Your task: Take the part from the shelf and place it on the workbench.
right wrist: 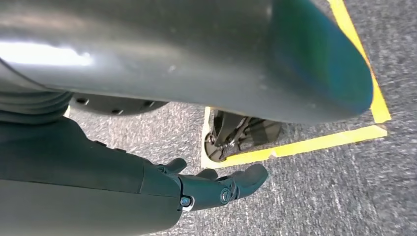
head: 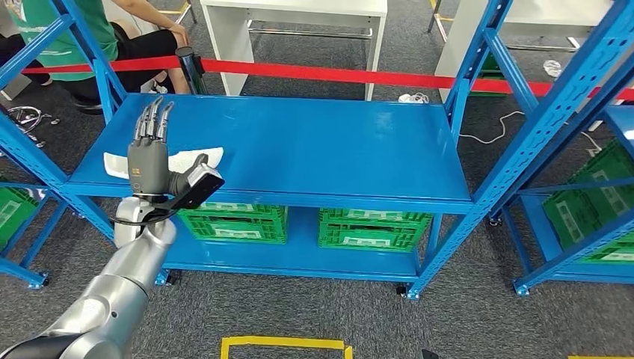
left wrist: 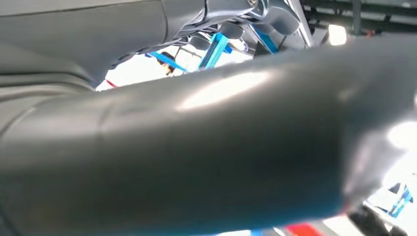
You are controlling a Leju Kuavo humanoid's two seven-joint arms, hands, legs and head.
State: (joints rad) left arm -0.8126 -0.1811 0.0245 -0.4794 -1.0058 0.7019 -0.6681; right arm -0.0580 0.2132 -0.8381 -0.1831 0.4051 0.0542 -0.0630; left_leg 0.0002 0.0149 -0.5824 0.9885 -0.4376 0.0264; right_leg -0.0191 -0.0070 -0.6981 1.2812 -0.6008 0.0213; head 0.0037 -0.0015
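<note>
Hovering with fingers spread and empty, left hand [head: 149, 153] nears white part [head: 196, 158] above green crates [head: 238, 222].

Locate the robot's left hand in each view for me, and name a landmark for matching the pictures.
Head view: the left hand is raised at left, fingers straight and apart, in front of the white part on the blue shelf.
Left wrist view: its grey thumb spans the picture, blurred.
Right wrist view: not in it.
Shared landmark: the blue shelf struts, in the head and left wrist views.

Green crates [head: 306, 224] on lower tier; red barrier tape [head: 336, 75] behind; white table [head: 295, 22]; seated person [head: 67, 37]; yellow floor tape [head: 284, 345].
</note>
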